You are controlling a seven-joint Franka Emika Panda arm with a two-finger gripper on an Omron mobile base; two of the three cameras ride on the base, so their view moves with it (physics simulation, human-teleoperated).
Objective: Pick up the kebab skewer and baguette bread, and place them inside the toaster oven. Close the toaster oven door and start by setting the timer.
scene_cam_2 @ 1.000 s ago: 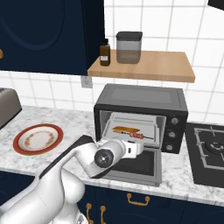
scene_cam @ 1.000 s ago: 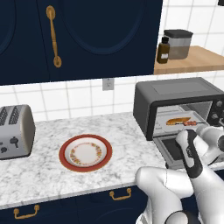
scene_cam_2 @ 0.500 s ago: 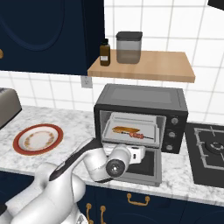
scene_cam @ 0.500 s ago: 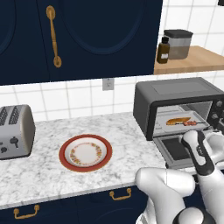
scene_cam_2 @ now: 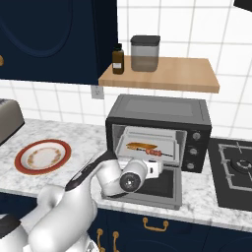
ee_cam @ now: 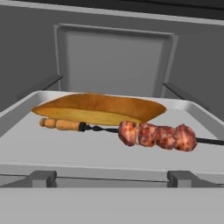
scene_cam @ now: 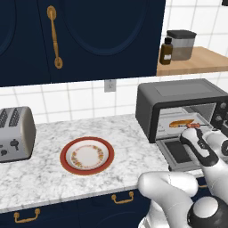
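The toaster oven (scene_cam: pixel 178 95) (scene_cam_2: pixel 162 110) stands on the counter with the toaster oven door (scene_cam: pixel 178 151) (scene_cam_2: pixel 162 184) dropped flat open. On the tray (ee_cam: pixel 109 153) inside lie the baguette bread (ee_cam: pixel 98 108) (scene_cam: pixel 181 122) (scene_cam_2: pixel 140 145) and, just in front of it, the kebab skewer (ee_cam: pixel 155 135) (scene_cam: pixel 194 126) (scene_cam_2: pixel 156 153). My gripper (scene_cam: pixel 189 133) (scene_cam_2: pixel 160 169) (ee_cam: pixel 112 179) hovers over the lowered door at the oven mouth. It is open and empty, and it points at the food without touching it.
A red-rimmed plate (scene_cam: pixel 87 156) (scene_cam_2: pixel 43 156) sits bare on the marble counter left of the oven. A silver toaster (scene_cam: pixel 15 133) stands at the far left. The oven's knobs (scene_cam_2: pixel 196 137) run down its right side, a stove (scene_cam_2: pixel 236 167) lies to its right, and a wooden shelf (scene_cam_2: pixel 160 74) with jars hangs above it.
The arm has shifted slightly forward in front of the oven. The hand stays at the oven mouth with its jaws wide. The baguette and skewer have not moved.
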